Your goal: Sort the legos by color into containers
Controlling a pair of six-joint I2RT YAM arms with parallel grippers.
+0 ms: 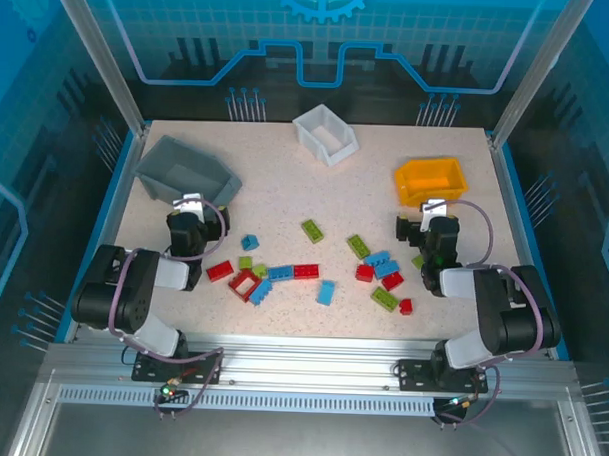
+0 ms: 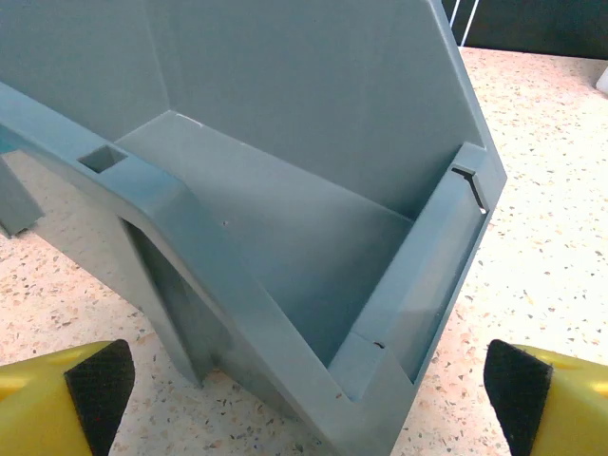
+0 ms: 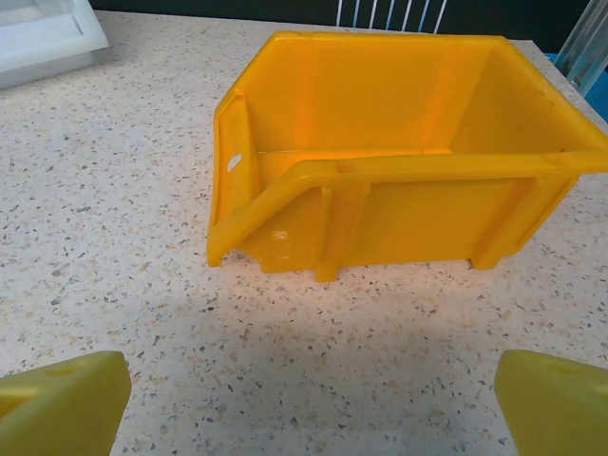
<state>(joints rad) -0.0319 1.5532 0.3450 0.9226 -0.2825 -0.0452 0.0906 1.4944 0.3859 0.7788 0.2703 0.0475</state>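
Nearest to the top camera stand the left arm [image 1: 122,297] and the right arm [image 1: 506,320], at the near edge of the desk [image 1: 315,213]. Between them the legos [image 1: 306,271], red, blue and green, lie loose on the desk surface in its near half, some touching each other. The grey bin [image 1: 166,173] sits at the far left, the white bin [image 1: 310,121] at the far middle and the yellow bin [image 1: 427,170] at the far right. The left end effector [image 1: 192,206] is just beside the near side of the grey bin. The right end effector [image 1: 432,214] is near the yellow bin, on its near side, not touching it.

From the left wrist, two yellow fingers [image 2: 57,399] with black pads stand far apart at the lower corners, so this end effector is released and grasps nothing. The grey bin is very close in front, with its open inside turned toward the camera.

From the right wrist, the fingers are also spread wide at the lower corners, released, with bare desk between them. The yellow bin stands upright ahead, and a corner of the white bin shows at the upper left.
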